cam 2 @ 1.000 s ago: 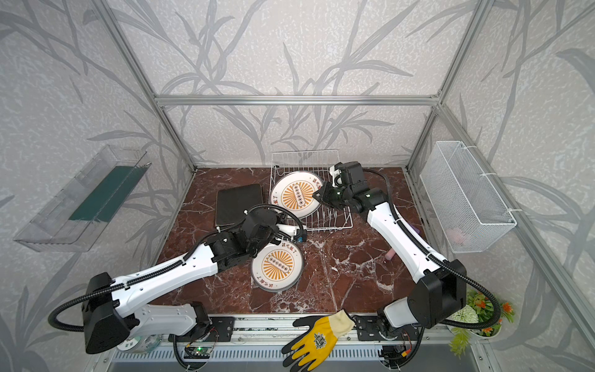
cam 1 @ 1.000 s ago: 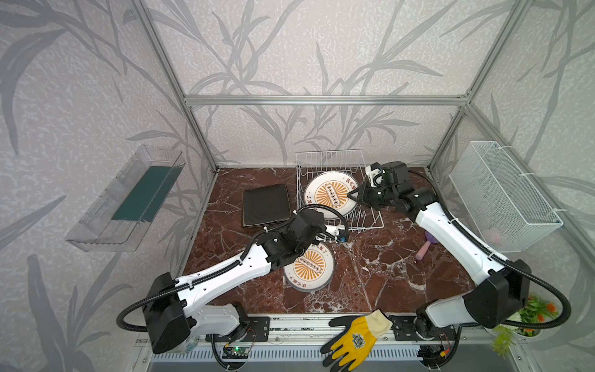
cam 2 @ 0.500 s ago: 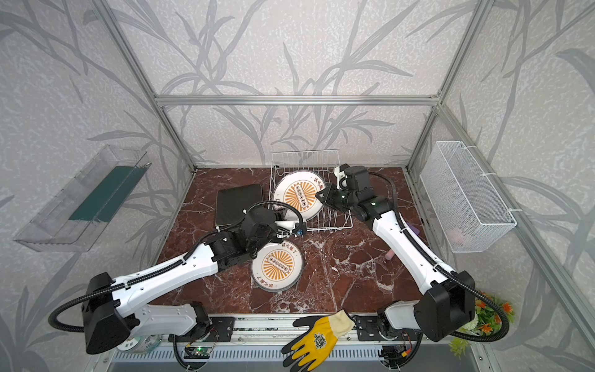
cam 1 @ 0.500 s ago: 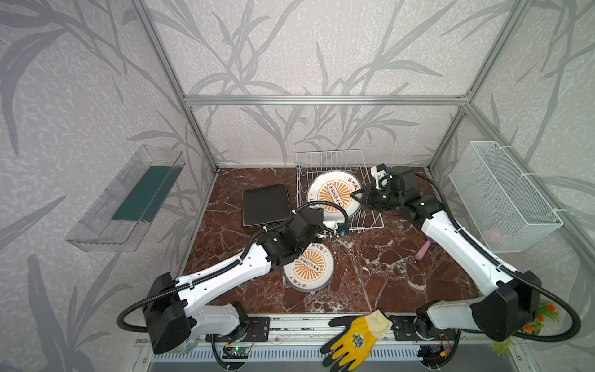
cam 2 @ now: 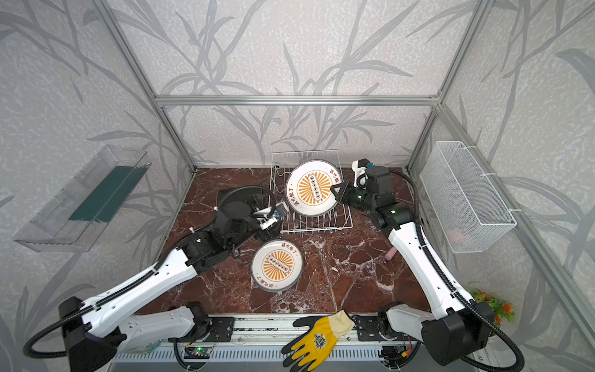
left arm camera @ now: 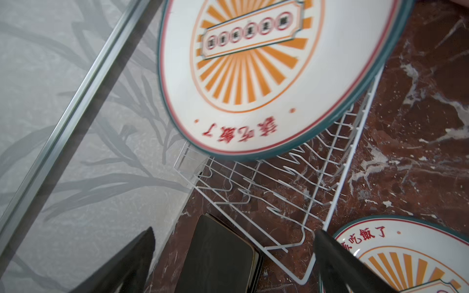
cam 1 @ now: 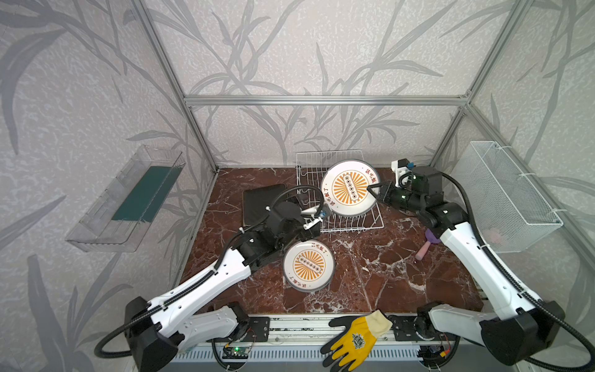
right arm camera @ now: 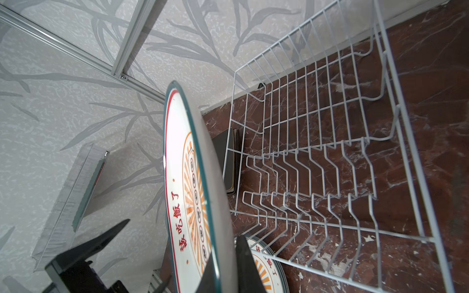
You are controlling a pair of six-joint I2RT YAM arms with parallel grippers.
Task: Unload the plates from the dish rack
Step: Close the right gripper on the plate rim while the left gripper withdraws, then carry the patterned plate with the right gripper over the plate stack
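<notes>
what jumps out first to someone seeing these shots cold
A round sunburst plate, pinched at its rim by the right end effector, hangs tilted over the white dish rack at the back of the marble table. A second sunburst plate lies flat in front of the rack. A yellow glove lies at the very front of the scene.
</notes>
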